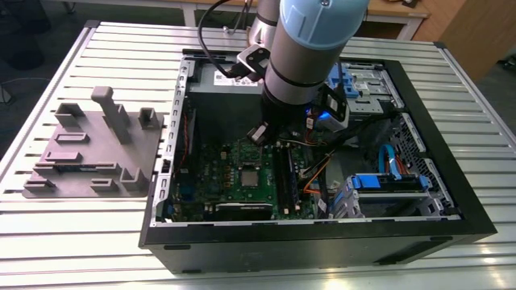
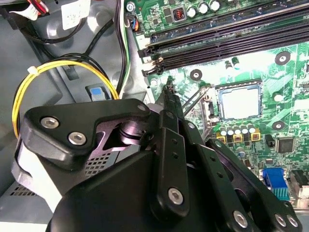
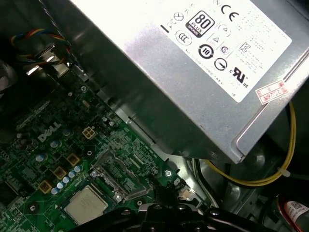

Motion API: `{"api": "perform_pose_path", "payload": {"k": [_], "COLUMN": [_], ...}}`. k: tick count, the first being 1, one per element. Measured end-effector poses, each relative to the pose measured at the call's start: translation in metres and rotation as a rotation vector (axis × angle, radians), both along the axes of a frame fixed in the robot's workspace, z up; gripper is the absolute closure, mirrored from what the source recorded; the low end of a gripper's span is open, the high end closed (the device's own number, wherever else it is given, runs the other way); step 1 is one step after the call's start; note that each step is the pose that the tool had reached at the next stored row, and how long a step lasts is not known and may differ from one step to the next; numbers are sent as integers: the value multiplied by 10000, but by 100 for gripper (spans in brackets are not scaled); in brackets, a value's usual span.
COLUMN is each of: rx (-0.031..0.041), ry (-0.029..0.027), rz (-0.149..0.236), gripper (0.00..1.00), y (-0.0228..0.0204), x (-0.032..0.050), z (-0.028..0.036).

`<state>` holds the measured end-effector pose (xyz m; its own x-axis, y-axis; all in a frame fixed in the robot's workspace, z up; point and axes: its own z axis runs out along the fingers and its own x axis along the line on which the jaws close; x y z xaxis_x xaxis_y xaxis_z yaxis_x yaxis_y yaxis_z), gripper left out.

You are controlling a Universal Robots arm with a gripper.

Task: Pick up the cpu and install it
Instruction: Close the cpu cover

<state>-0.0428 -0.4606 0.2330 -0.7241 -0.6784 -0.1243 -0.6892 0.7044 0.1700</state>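
The cpu (image 1: 251, 177) is a small silver-grey square lying flat in its socket in the middle of the green motherboard (image 1: 211, 175). Both wrist views show the cpu (image 2: 240, 101) (image 3: 86, 205) with nothing touching it. The metal socket frame (image 3: 118, 178) stands swung open beside it. My gripper (image 1: 261, 133) hangs inside the case, above the board and beyond the cpu toward the power supply. Its black fingertips (image 2: 169, 93) meet in a narrow point, shut with nothing between them. The gripper (image 3: 161, 189) tip sits just past the open frame.
The black computer case (image 1: 322, 238) lies open on a slatted metal table. A grey power supply box (image 3: 193, 63) with a white label fills the far end. Yellow cable (image 2: 43, 72), black memory slots (image 2: 231, 41) and blue drive brackets (image 1: 387, 181) surround the board. A grey fixture tray (image 1: 93, 151) lies at the exterior view's left.
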Motion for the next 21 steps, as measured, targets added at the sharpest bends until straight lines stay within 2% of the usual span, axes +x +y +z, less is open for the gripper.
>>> {"api": "perform_pose_path", "payload": {"k": [4,10,21], "rx": [0,-2,-2], "ry": [1,1,1], "rz": [23,283,325], "gripper": [90,90,90], "y": [6,6,7], "x": [-2,-8,-8], "z": [27,30,30]}}
